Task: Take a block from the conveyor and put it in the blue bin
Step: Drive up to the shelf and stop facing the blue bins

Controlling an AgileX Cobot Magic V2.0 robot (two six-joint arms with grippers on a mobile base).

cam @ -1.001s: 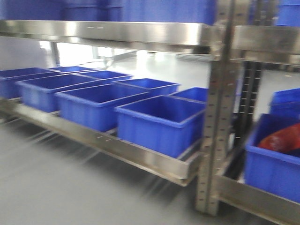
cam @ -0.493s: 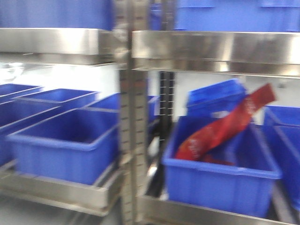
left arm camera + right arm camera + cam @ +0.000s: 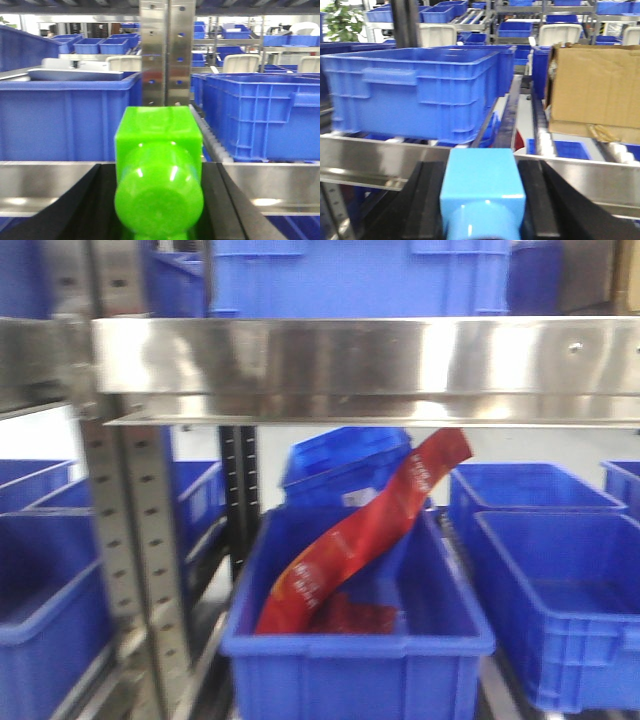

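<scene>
The left gripper (image 3: 159, 200) is closed on a green block (image 3: 159, 150). Its two dark fingers press the block from the left and from the right, and the block fills all the gap between them, so I judge the hold firm enough for carrying. The right gripper (image 3: 482, 200) does the same with a light blue block (image 3: 482, 182), its black fingers tight against both flanks. Both blocks are therefore up in the grippers and not on the conveyor, which no view shows at this moment. Each wrist keeps its block level and turned toward the racks, I think because the placing is the step in hand. Beyond the green block stands a steel upright (image 3: 167, 50). Beyond the light blue block a big blue crate (image 3: 415, 95) sits far on the left and a cardboard box (image 3: 592, 90) on the right. In the front view a blue bin (image 3: 355, 645) stands near and in the middle, and a red packet (image 3: 350, 540) leans in it from near left up to far right. A shiny shelf beam (image 3: 370, 355) passes above it, so a block must probably enter low, from the near side. Which bin is meant I cannot tell, since a neighbour bin (image 3: 560, 570) stands just beside it on the right.
</scene>
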